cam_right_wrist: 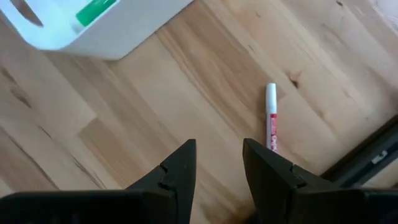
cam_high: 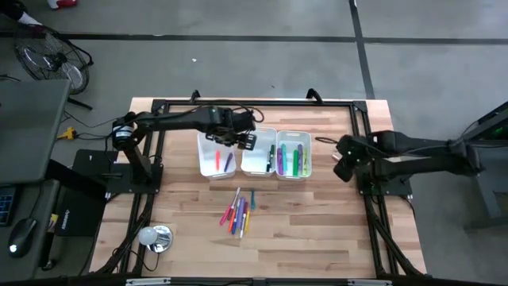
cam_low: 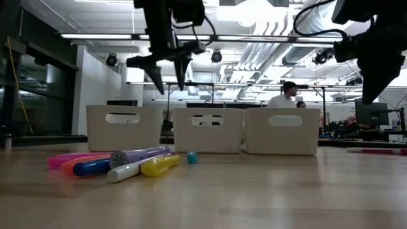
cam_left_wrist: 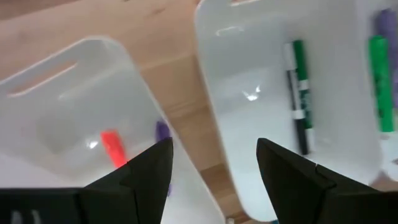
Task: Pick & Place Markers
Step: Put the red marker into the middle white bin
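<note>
The left arm reaches across from the left side of the counter, its left gripper hanging over the gap between the left bin and the middle bin. Its fingers are spread wide apart with nothing between them. Below it, the left bin holds an orange marker and a purple marker; the middle bin holds a dark green marker. The right bin carries several green, pink and purple markers.

The right arm stretches in from the right edge, and the right gripper hovers above bare wood just beside the right bin. Its fingers stand partly apart, empty. A white and red marker lies on the counter near it.

A loose heap of markers lies on the counter in front of the bins, well apart from both grippers.
</note>
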`<action>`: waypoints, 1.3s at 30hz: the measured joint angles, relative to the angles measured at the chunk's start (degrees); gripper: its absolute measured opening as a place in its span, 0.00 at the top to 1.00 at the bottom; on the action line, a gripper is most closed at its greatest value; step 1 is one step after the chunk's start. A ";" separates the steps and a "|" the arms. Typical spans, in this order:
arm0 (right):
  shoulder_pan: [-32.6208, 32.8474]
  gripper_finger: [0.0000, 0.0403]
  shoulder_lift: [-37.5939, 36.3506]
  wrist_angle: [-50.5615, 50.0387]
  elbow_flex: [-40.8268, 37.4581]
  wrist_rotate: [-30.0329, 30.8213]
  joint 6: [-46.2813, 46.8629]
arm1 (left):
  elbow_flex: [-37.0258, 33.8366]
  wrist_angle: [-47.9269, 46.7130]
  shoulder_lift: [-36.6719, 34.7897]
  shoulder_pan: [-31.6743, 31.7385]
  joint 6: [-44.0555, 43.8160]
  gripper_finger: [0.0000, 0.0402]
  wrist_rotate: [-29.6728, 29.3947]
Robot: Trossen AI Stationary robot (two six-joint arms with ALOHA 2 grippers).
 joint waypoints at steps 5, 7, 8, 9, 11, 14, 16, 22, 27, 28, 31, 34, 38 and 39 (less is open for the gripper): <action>-6.01 0.70 0.00 1.11 0.00 -3.30 -7.39 | 1.99 -0.03 0.00 0.00 0.75 0.43 0.06; -7.97 0.70 0.08 1.71 0.00 -4.35 -8.22 | 2.28 0.06 0.00 0.00 0.77 0.43 0.06; -8.75 0.70 0.24 2.30 0.00 -4.46 -8.44 | 2.30 0.08 -0.02 0.00 0.75 0.43 0.06; -9.33 0.70 0.35 3.19 0.00 -4.57 -8.68 | 2.30 0.06 -0.02 0.00 0.75 0.43 0.06; -10.35 0.70 0.51 4.03 0.00 -5.05 -9.07 | 2.30 0.06 -0.02 0.00 0.75 0.43 0.29; -11.50 0.70 1.27 4.44 0.00 -6.47 -10.01 | 2.30 0.04 -0.02 0.00 0.75 0.43 0.76; -12.04 0.70 1.81 4.45 0.00 -6.76 -10.19 | 2.30 0.06 -0.02 0.00 0.75 0.43 0.78; -12.48 0.70 3.06 4.91 0.00 -7.23 -10.88 | 2.30 0.08 -0.02 0.00 0.75 0.43 0.89; -12.48 0.70 3.06 5.06 0.00 -7.05 -10.65 | 2.30 0.08 -0.02 0.00 1.35 0.43 0.91; -12.48 0.70 3.06 5.06 0.00 -6.92 -10.56 | 2.30 0.08 -0.02 0.00 1.53 0.43 0.91; -12.48 0.70 3.06 5.04 0.00 -6.72 -10.00 | 2.30 0.08 -0.02 0.00 2.53 0.43 0.93; -12.48 0.70 3.08 5.02 0.00 -6.45 -8.89 | 2.30 0.06 -0.02 0.00 3.29 0.43 0.93; -12.53 0.70 4.09 5.03 0.00 -6.55 -7.91 | 2.30 -0.30 -0.02 0.00 4.24 0.43 0.95; -12.75 0.70 4.62 5.04 0.00 -6.81 -7.59 | 2.30 -0.62 -0.02 0.00 4.67 0.43 0.95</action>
